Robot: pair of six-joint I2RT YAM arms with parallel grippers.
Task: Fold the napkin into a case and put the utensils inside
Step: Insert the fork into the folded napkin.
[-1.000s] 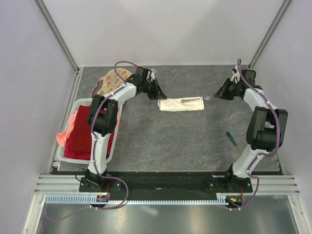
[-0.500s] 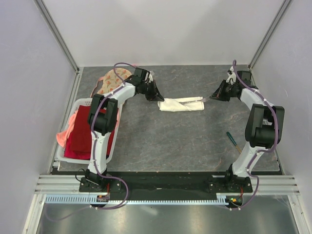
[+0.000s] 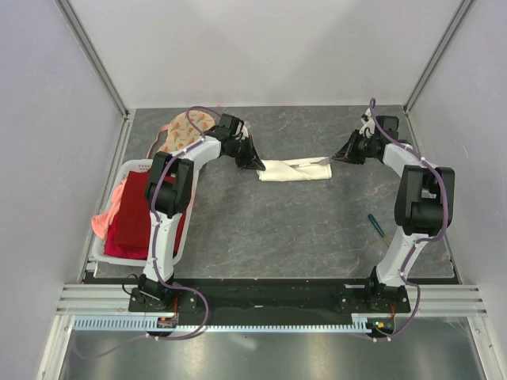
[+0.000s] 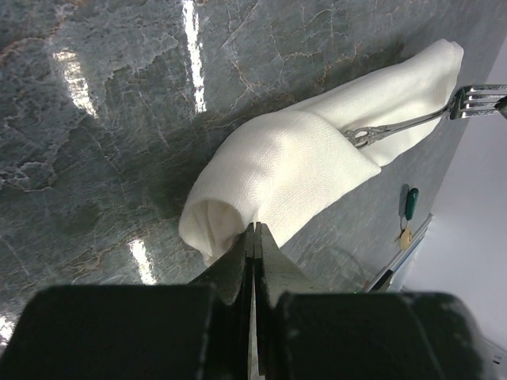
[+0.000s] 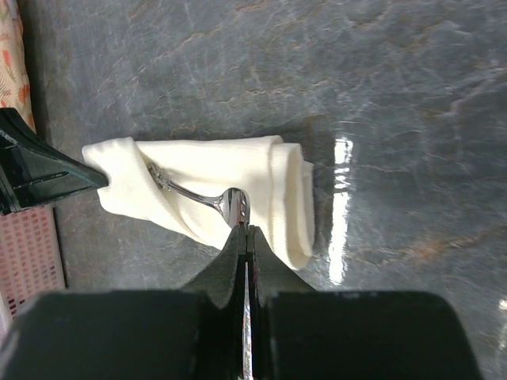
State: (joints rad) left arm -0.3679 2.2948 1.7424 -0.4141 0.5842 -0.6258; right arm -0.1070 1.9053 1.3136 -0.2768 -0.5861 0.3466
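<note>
- Grey marbled table [image 3: 277,229], glossy; white walls [image 3: 261,47].
- Folded napkin [image 3: 289,171] upper centre, fork [image 3: 317,161] tucked in.
- Left gripper [image 3: 258,165] clenched, tip at napkin's left end.
- Right gripper [image 3: 336,158] clenched on fork.

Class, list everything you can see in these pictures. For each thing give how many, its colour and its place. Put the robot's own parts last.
napkin: one, cream-white, folded into a narrow case, far middle of the table
fork: one, shiny metal, handle tucked in the napkin
teal-handled item: one, teal, on the table beside the right arm
basket: one, white, left edge of the table
red cloth: one, red, in the basket
pink cloth: one, coral-pink, over the basket's left rim
floral cloth: one, peach print, beyond the basket
table: one, dark grey
left gripper: one, black, shut, tip touching the napkin's left end
right gripper: one, black, shut on the fork
</note>
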